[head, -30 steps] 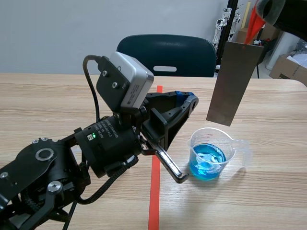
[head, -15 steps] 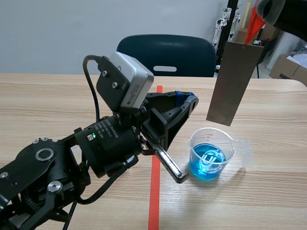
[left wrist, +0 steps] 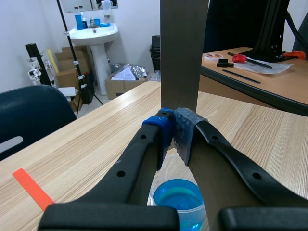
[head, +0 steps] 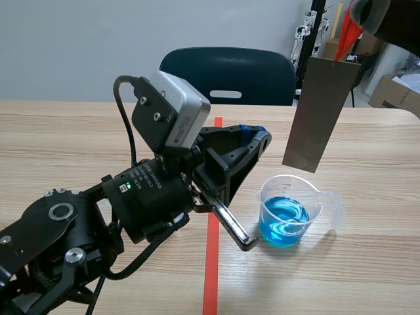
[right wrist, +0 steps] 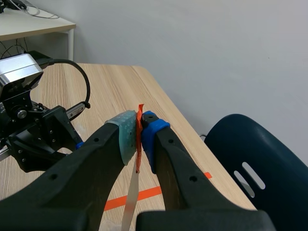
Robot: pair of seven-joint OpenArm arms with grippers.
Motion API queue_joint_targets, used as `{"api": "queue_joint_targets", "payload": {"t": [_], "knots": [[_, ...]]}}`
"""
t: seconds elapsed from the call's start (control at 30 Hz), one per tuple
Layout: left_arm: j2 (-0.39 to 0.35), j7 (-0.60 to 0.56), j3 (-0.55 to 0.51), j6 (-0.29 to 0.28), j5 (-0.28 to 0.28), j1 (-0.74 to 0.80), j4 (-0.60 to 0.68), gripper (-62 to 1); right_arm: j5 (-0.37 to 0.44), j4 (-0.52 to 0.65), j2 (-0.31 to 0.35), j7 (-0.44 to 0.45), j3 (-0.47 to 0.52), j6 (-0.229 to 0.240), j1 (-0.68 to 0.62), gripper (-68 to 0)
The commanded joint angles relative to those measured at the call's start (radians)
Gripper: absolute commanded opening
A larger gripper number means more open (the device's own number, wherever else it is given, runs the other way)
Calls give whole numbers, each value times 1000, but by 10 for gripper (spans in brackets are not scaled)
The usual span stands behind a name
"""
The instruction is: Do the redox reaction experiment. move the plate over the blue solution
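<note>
table (head: 79,131): light wood, everything stands on it or hangs over it
left arm (head: 144,197): big and black, low over the table, just beside the cup
chair (head: 223,75): dark, behind the table
plate (head: 318,111): a flat grey metal strip, hanging in the air, a little tilted, its low end above the far rim of the cup and not touching it
cup (head: 315,203): clear plastic with a spout, standing on the table under the plate
blue water (head: 283,222): fills the low part of the cup
red tape line (head: 210,269): a mark on the table, beside the cup
orange tab (head: 346,33): stuck on the top of the plate
right gripper (right wrist: 139,130): high up, pinched tight on the orange tab, so the plate hangs from it
left gripper (left wrist: 174,127): its two pads are pressed together with nothing between them, pointing toward the plate but apart from it
what changed: the arms and the plate sit in the same spots as a second ago, only the shine on the blue water has moved about
what that means: the plate looks to be in place over the blue water, so this step seems about done, and the plate is not dipped in yet
</note>
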Motion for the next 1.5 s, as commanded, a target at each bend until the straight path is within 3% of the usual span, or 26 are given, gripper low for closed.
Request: {"api": "queue_joint_targets", "payload": {"t": [0.0,1.47], "knots": [[7,-13,-1,-2,-9,-3,12,-584,26,3,16,11,1,7,10,-673],[7,-13,-1,-2,-9,-3,12,-582,44,3,16,0,2,7,10,-673]]}}
